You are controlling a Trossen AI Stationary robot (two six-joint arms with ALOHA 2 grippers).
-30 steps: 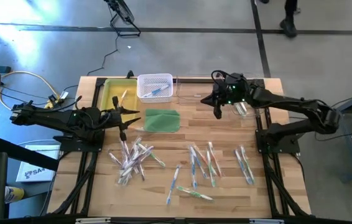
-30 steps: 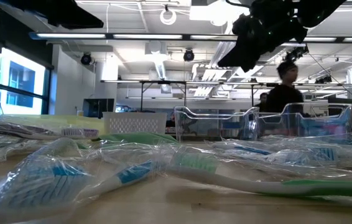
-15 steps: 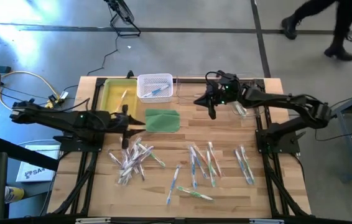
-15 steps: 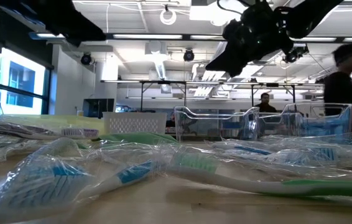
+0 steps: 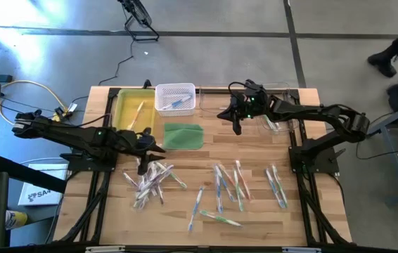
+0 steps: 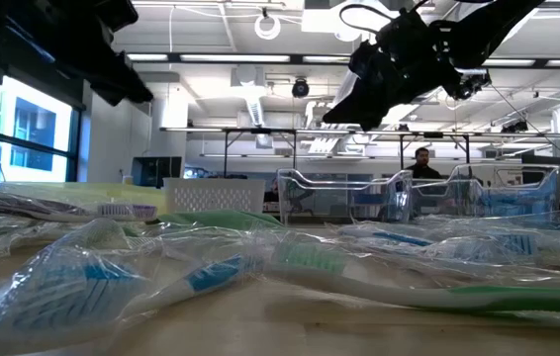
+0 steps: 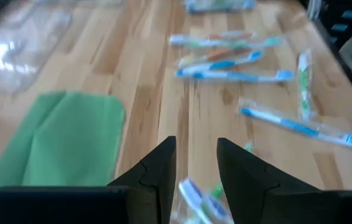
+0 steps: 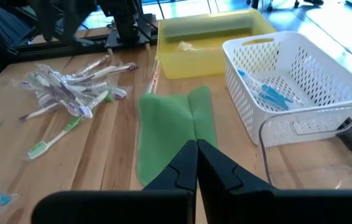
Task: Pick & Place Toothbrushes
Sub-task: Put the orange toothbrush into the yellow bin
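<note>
High view first: toothbrushes point(image 5: 151, 180) lie heaped right beneath the left pincer point(image 5: 140, 156), its fingers parted and empty, with more strewn farther out across the table point(image 5: 255, 151). A few already sit in the white basket point(image 5: 176, 98) and yellow tray point(image 5: 130, 109) beyond it. Most remain unsorted, I'd judge. Right pincer point(image 5: 237, 126) hangs clenched, empty, past the green pad point(image 5: 183, 135).

The pale butcher-block wooden table top point(image 5: 255, 151) shows smooth, matt planks. Slim plastic toothbrushes point(image 5: 227, 184) lie in clear, shiny, crinkled wrappers. The flat green pad point(image 8: 176, 127) looks soft and matt. The white perforated plastic basket point(image 8: 300, 81) and yellow plastic tray point(image 8: 216, 34) look smooth.
</note>
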